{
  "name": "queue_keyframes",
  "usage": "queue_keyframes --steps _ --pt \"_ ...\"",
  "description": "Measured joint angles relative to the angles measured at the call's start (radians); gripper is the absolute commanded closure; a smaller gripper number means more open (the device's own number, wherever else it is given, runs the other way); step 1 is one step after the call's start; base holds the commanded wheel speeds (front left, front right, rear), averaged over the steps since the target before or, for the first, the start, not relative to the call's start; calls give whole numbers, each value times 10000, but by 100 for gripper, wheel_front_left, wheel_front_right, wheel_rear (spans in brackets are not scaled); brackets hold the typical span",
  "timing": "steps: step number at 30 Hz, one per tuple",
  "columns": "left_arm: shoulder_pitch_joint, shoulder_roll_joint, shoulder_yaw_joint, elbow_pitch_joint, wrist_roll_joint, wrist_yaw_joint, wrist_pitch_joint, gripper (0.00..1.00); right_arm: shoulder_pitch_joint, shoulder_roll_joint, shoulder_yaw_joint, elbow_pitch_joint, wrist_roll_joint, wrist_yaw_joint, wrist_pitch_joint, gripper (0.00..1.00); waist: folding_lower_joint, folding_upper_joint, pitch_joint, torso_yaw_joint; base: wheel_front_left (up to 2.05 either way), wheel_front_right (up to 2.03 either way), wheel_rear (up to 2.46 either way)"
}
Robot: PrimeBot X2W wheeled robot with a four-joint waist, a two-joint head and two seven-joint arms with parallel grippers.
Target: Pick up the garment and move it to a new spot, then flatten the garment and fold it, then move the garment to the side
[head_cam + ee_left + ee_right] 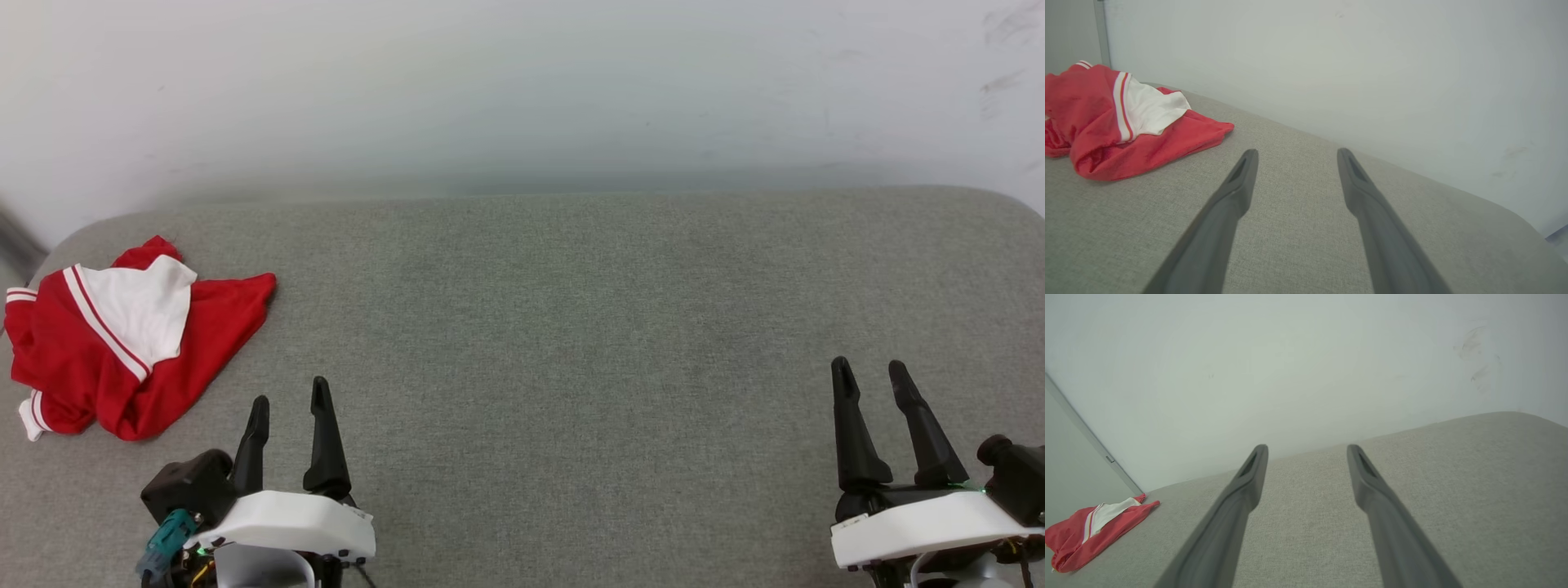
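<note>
1. Garment (131, 343) lay in a crumpled heap at the far-left end of the grey tabletop (571, 367), close to its rounded corner. A white sleeve panel with striped trim was folded on top.
2. Your left end effector (290, 392) hung near the heap's closest edge, fingers spread, nothing between them. Your right end effector (869, 365) sat well apart at the opposite end, equally spread and empty.
3. The step in hand looked like the first pick-up, and the left arm was the obvious one for it. From its wrist view, the garment (1126, 122) lay off to the left of the left end effector (1297, 151), so you needed to turn toward it before descending.
4. You would have done best to aim for a thick red fold rather than the loose sleeve, and to close deep enough to trap several layers, since thin jersey cloth probably slips.
5. A high lift before carrying would have kept trailing fabric from dragging; the bare middle seemed the sensible new spot, within reach of both arms.
6. Pushing sideways risked nudging the heap off the corner.
</note>
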Motion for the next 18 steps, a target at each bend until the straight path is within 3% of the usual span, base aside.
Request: queue_keyframes --steps 18 --pt "169 -50 -123 -359 1553 -186 -401 0 155 0 52 -251 -1363 0 -424 0 0 0 54 30 0 0 0"
